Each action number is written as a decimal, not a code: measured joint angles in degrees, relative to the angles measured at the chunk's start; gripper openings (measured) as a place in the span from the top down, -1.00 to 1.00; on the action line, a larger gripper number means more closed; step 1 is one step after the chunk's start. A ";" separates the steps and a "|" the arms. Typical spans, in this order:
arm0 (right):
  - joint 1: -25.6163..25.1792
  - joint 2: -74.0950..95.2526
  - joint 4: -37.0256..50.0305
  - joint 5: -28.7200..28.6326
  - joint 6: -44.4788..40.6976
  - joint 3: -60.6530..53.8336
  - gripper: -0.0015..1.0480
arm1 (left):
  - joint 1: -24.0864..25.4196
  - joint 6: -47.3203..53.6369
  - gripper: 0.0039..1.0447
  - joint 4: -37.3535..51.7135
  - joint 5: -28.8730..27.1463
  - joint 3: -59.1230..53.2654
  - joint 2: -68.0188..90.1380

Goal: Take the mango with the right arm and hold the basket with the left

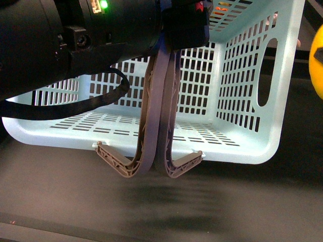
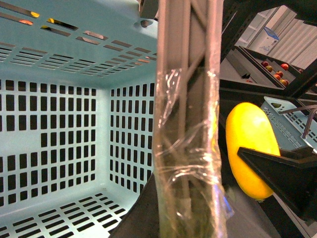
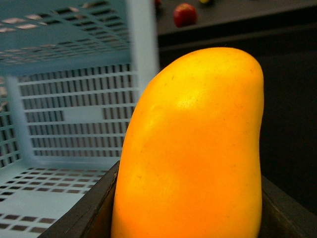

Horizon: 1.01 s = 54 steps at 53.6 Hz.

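Observation:
The pale blue slotted basket point(image 1: 242, 101) is lifted and tilted above the dark table. My left gripper point(image 1: 162, 116), on the bulky black arm with the green light point(image 1: 104, 5), is shut on the basket's near wall, its grey ribbed fingers point(image 2: 188, 124) pressed together. The basket's inside point(image 2: 59, 124) looks empty. My right gripper point(image 3: 188, 218) is shut on the smooth yellow-orange mango point(image 3: 193, 148), which stands upright between dark fingers point(image 3: 84, 213). The mango point(image 2: 250, 144) is outside the basket point(image 3: 74, 99), just beside its right wall, and shows at the front view's right edge point(image 1: 318, 60).
A black cable point(image 1: 75, 106) loops from the left arm across the basket's front. The dark table point(image 1: 151, 206) lies below. A red fruit point(image 3: 184, 14) lies far back. Small red fruits point(image 2: 277, 72) and another pale crate point(image 2: 292, 119) are beyond the mango.

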 joint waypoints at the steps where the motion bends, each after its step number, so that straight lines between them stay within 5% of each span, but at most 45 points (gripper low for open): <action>1: 1.03 -1.18 -0.61 -0.02 -0.07 0.00 -0.15 | 0.00 0.00 0.82 0.00 0.00 0.00 0.00; 22: 14.56 1.27 -2.84 2.91 -2.43 5.81 -0.15 | 0.00 0.00 0.82 0.00 -0.02 0.00 0.00; 54: 18.10 17.46 -3.21 8.98 -2.51 16.83 -0.15 | 0.00 0.04 0.82 0.00 -0.02 0.00 0.00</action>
